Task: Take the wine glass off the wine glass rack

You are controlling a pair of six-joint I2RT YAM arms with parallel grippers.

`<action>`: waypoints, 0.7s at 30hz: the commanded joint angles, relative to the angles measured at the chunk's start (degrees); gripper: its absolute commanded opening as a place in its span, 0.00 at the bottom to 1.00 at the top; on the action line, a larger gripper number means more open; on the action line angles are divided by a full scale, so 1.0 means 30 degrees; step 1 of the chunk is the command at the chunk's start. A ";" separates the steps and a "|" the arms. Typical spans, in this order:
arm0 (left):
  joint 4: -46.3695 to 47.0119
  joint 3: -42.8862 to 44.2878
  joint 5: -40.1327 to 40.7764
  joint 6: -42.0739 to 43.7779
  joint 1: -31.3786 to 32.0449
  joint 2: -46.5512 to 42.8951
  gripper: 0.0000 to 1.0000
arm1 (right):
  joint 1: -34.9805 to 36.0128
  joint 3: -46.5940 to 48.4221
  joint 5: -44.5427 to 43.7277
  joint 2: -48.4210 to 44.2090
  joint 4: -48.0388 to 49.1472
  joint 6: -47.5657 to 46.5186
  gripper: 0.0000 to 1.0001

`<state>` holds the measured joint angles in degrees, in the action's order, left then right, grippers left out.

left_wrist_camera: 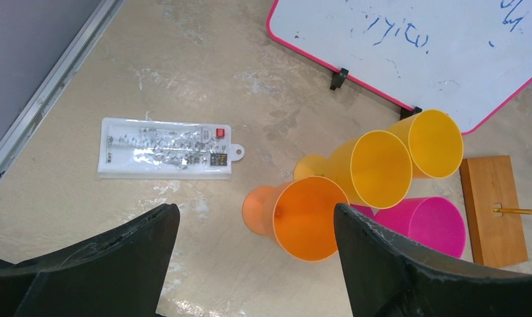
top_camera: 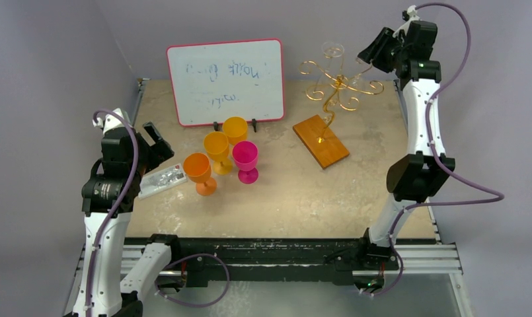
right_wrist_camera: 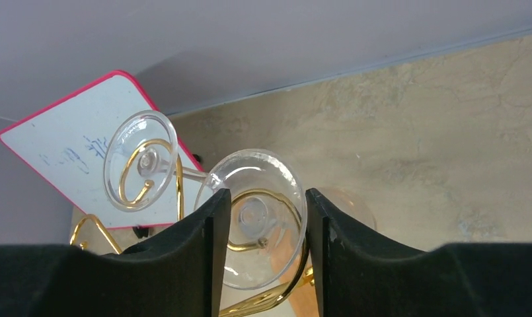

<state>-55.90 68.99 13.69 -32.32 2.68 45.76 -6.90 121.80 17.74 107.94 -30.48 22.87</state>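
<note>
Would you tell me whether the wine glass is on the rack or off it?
On it: the wine glass hangs with its foot across a gold scroll of the rack.

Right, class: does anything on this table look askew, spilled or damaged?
Nothing looks spilled or broken. The orange-brown wooden base of the gold wire rack sits diagonal to the edges of the table, and the red-framed whiteboard carries smeared, half-wiped blue writing.

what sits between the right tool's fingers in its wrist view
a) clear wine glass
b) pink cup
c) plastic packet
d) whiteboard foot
A: in the right wrist view the foot of the clear wine glass lies between the fingers of the right tool, next to the gold wire of the rack.
</note>
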 commanded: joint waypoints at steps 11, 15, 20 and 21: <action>0.0557 0.0212 -0.0258 -0.0248 -0.0072 -0.0416 0.87 | 0.0219 -0.1685 -0.0777 -0.2406 0.1764 0.0585 0.27; 0.0464 0.0283 -0.0301 -0.0205 -0.0072 -0.0350 0.87 | 0.0219 -0.1898 -0.1014 -0.2711 0.1979 0.0791 0.18; 0.0655 0.0429 -0.0002 -0.0660 -0.0072 -0.0698 0.86 | 0.0219 -0.2711 0.0790 -0.3204 0.2620 0.1845 0.09; 0.0712 0.0428 0.0005 -0.0666 -0.0080 -0.0788 0.86 | 0.0219 -0.2941 0.0942 -0.3363 0.2790 0.2107 0.05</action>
<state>-55.86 68.99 13.06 -32.86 2.68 44.71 -6.48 114.74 16.71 101.58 -25.74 26.44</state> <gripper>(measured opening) 0.864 0.119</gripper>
